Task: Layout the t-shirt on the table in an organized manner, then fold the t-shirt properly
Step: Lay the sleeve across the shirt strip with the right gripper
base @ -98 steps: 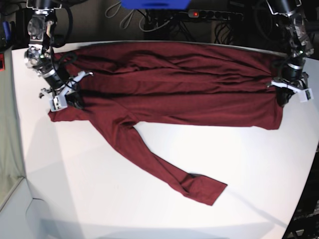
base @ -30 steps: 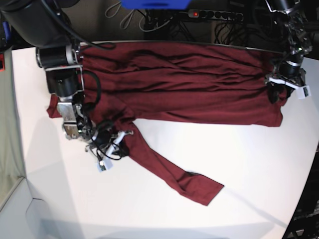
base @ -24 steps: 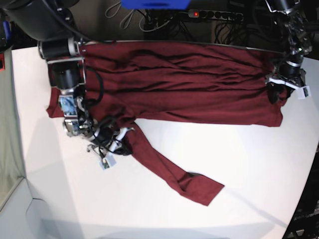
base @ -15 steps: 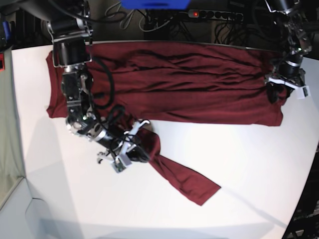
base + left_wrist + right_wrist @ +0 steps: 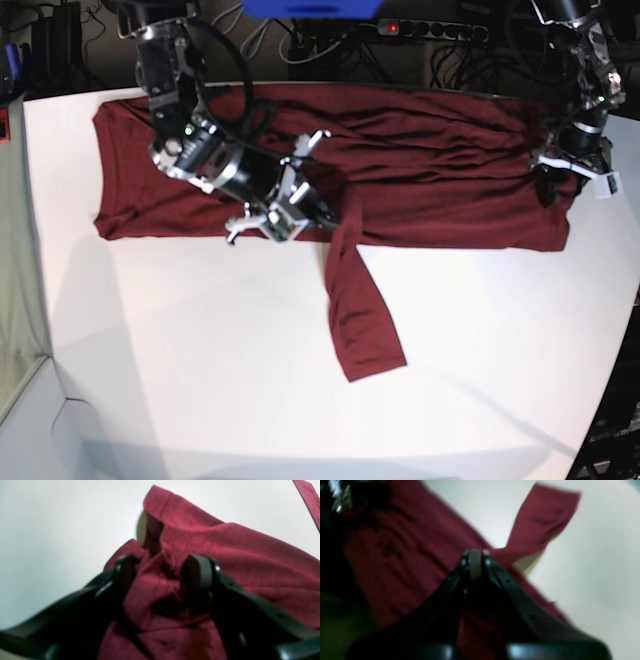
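The dark maroon t-shirt [image 5: 430, 170] lies spread along the far side of the white table [image 5: 200, 380]. One long sleeve [image 5: 355, 310] runs from the body toward the front. My right gripper [image 5: 333, 203] is over the body's front edge near the middle, shut on the top of that sleeve. In the right wrist view its fingertips [image 5: 475, 557] are pressed together and the sleeve [image 5: 540, 517] trails away from them. My left gripper [image 5: 553, 188] sits at the shirt's right end. In the left wrist view its fingers [image 5: 200, 580] stand apart around a bunched fold of t-shirt [image 5: 155, 587].
A power strip [image 5: 430, 30], loose cables and a blue object [image 5: 310, 8] lie behind the table's far edge. The table's right edge [image 5: 610, 380] curves away near the front right. White tabletop [image 5: 50, 517] shows beside the left gripper.
My right arm swung from the front left toward the middle with the sleeve, which now points straight to the front instead of slanting right. The left arm stayed put.
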